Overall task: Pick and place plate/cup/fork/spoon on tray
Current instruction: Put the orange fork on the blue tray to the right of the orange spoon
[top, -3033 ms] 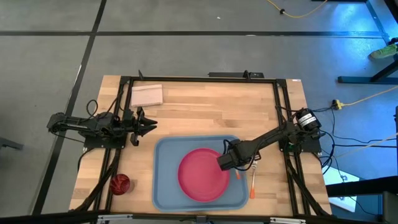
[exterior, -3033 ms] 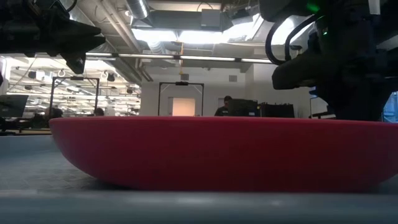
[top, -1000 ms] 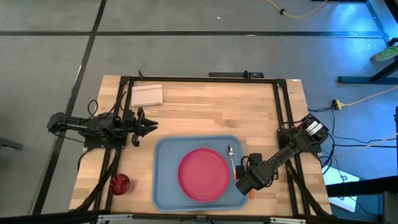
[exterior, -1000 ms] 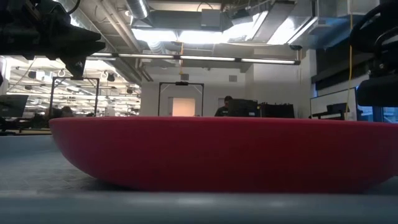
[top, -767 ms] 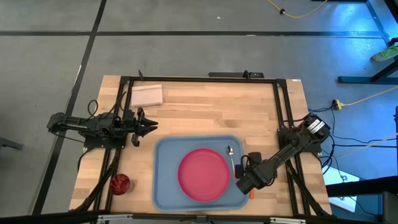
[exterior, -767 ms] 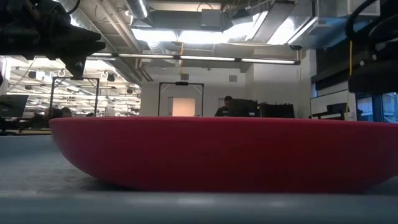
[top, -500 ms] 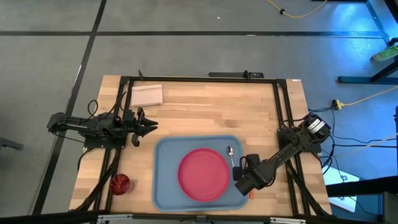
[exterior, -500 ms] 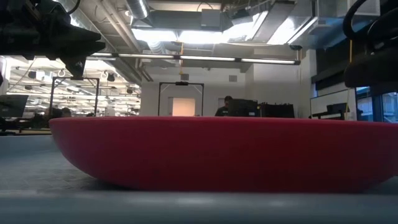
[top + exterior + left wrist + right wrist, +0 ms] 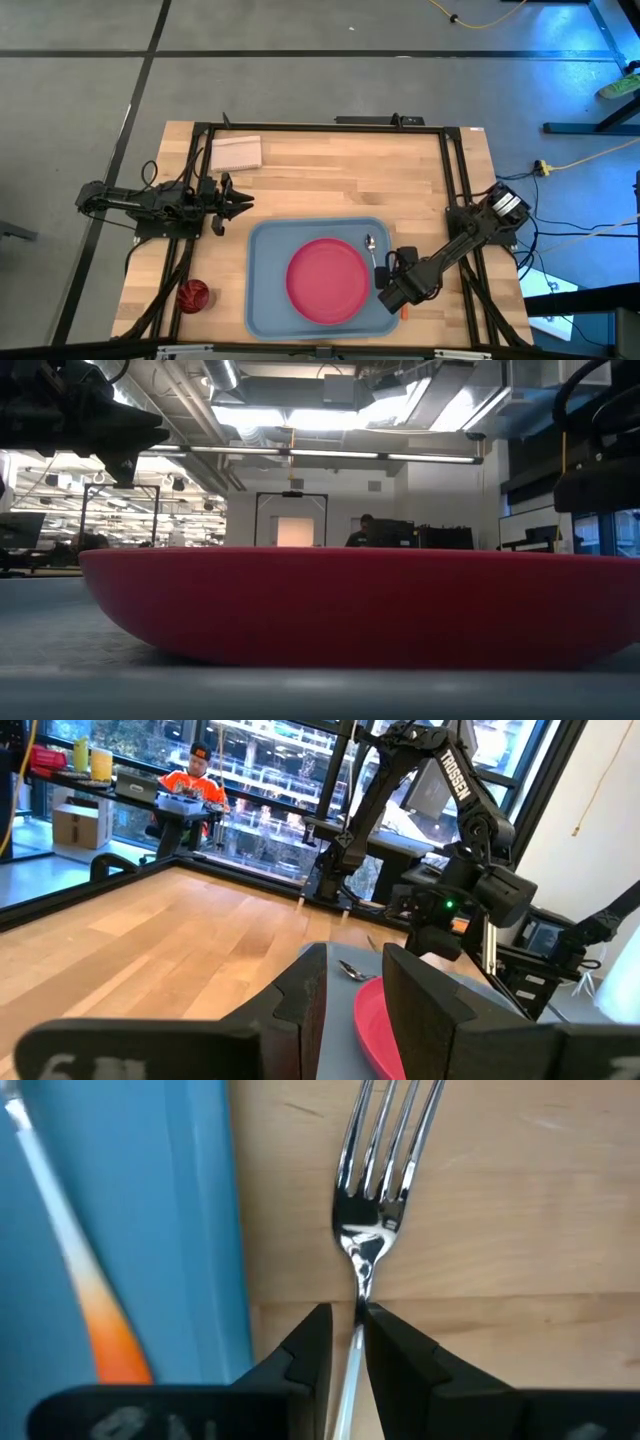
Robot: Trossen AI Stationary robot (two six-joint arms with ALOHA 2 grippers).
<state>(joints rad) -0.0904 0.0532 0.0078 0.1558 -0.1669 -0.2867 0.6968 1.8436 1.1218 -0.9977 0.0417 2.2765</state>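
Pale wood planks make up the table (image 9: pixel 330 180), framed by dark rails. On its near half lies the tray (image 9: pixel 265 300) — light-blue plastic, rectangular with rounded corners and a raised rim. The plate (image 9: pixel 326 280) sits flat in the tray's middle, round and matte pink-red; from table height its shallow curved wall (image 9: pixel 350 605) fills the view. Along the tray's right side, between the plate and the rim, rests the spoon (image 9: pixel 371 250), its small polished bowl pointing toward the far edge and the thin metal shaft running back to an orange handle (image 9: pixel 110 1330).

Just outside that right rim, on bare wood, lies the fork (image 9: pixel 385 1170) — shiny silver, four slim tines fanning out from a narrow neck. The right gripper (image 9: pixel 343 1342) is down over it, its two dark fingers nearly together with the fork's slender neck between them, not yet gripped. From above, the right arm covers most of the fork, and only a bit of orange handle shows at the tray's near right corner.

Off the tray, near the table's front left corner, stands the cup (image 9: pixel 193 294), small, round and glossy dark red. The left gripper (image 9: pixel 243 203) waits over the table's left side, beyond the tray's far left corner, fingers set a narrow gap apart and holding nothing.
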